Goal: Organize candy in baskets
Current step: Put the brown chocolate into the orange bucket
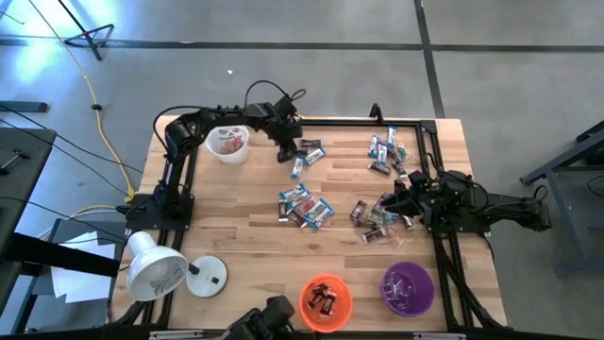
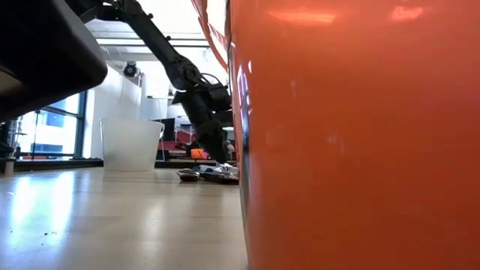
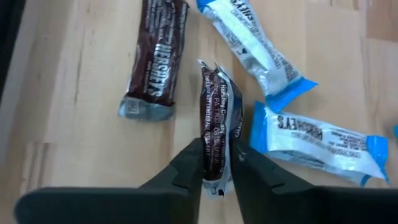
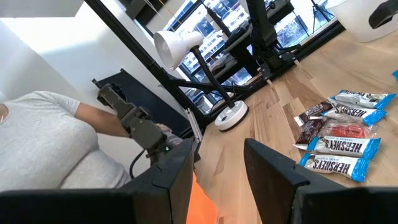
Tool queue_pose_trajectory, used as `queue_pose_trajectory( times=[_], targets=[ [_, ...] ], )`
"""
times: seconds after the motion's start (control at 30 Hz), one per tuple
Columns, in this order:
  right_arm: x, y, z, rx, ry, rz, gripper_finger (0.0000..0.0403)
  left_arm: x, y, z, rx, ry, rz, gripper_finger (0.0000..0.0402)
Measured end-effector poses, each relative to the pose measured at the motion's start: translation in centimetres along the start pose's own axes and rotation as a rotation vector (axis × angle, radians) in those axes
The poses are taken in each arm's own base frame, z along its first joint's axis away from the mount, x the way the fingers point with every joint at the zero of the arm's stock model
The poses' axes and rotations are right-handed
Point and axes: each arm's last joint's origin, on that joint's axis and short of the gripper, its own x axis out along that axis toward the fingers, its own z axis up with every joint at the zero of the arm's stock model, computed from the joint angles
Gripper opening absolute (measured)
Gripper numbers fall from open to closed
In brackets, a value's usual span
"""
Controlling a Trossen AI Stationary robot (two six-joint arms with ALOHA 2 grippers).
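Clamped on a dark-wrapped candy bar [image 3: 216, 121], the left gripper [image 3: 216, 171] stood at the upper middle of the high view, just right of the white basket [image 1: 228, 144]. In the left wrist view its fingers [image 3: 186, 165] pinched the bar on edge at its near end. A brown bar [image 3: 155, 59] and two blue-and-white bars [image 3: 258, 43] lay flat on the table [image 1: 236, 208] close by.

At the right of the high view, the right gripper [image 1: 401, 200] waited beside a cluster of candy [image 1: 376, 219], its fingers [image 4: 270, 162] apart and holding nothing. More candy [image 1: 304, 205] lay mid-table and at upper right. The orange basket [image 1: 326, 300], with some bars inside, and the purple basket [image 1: 407, 288] sat along the bottom edge. A white lamp [image 1: 162, 269] stood at lower left.
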Motion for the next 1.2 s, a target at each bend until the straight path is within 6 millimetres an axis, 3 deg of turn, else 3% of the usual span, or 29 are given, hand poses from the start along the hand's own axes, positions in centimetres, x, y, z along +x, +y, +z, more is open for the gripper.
queue_pose_trajectory(
  times=[0.13,0.4,0.77,1.03,1.2],
  targets=[
    [0.0,0.0,0.0,0.000,0.000,0.000,0.0138,-0.2,0.0,0.0,-0.022,-0.004,0.002,0.0023],
    [0.0,0.0,0.0,0.000,0.000,0.000,0.0138,-0.8,-0.1,0.2,-0.071,0.002,0.005,0.0019],
    [0.0,0.0,0.0,0.000,0.000,0.000,0.0138,-6.4,-1.1,1.7,-0.039,-0.058,0.081,0.0019],
    [0.0,0.0,0.0,0.000,0.000,0.000,0.0138,-10.5,-3.5,2.3,-0.037,-0.051,0.103,0.0019],
    [0.0,0.0,0.0,0.000,0.000,0.000,0.0138,-11.9,-6.9,3.3,-0.054,-0.049,0.052,0.0019]
  ],
)
